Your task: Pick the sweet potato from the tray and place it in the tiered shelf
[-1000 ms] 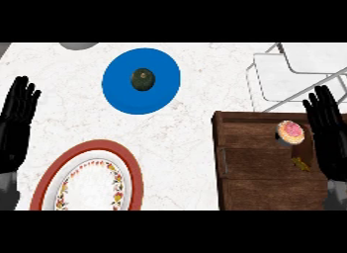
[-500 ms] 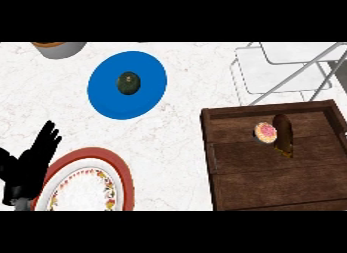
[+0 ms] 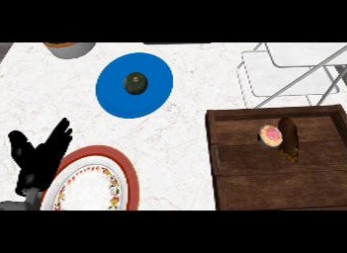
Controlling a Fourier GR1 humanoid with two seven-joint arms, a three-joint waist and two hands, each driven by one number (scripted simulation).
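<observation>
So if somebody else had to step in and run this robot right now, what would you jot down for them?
Left hand: open, fingers spread, holding nothing, at the left edge of the red-rimmed plate.
Right hand: not in view.
Sweet potato: lying in the wooden tray, beside a pink-topped pastry; untouched.
Tiered shelf: the white wire frame behind the tray; nothing shows in it.
Also on the counter: a blue plate with a dark round item on it, and a bowl at the far edge.
Done: nothing yet.
Left: grasp the sweet potato, lift it, place it in the shelf.
</observation>
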